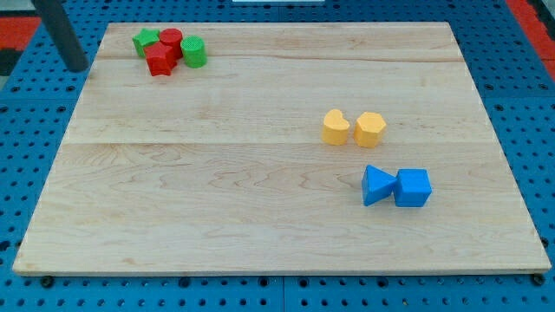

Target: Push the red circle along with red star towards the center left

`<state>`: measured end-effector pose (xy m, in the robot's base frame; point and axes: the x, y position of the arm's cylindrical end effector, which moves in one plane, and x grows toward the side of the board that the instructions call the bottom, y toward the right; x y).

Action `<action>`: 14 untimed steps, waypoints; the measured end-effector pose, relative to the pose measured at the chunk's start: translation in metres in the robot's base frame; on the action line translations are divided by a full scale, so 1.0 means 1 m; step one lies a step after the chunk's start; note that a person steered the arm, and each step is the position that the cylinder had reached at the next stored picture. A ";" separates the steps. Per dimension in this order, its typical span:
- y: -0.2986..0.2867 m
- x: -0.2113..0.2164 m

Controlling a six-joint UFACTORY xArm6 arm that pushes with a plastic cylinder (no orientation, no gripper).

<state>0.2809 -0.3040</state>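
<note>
Trouble lies at the surface's (pixel 260 217) top left corner: my tip (pixel 76 68), a bare rod without a gripper, could drag the green star (pixel 144 40) and green circle (pixel 193 52) along with the red circle (pixel 171 40) and red star (pixel 159 61).

My tip (pixel 78 68) sits at the view's top left; the dark rod slants up from it to the view's top edge.

The surface (pixel 217 199) held eight blocks: two red (pixel 171 40) (pixel 159 60), two green (pixel 145 40) (pixel 193 52), two yellow (pixel 336 126) (pixel 369 128), two blue (pixel 376 185) (pixel 413 187).
</note>
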 end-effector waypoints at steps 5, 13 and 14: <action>0.158 -0.079; 0.182 -0.002; 0.140 -0.040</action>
<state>0.2405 -0.1645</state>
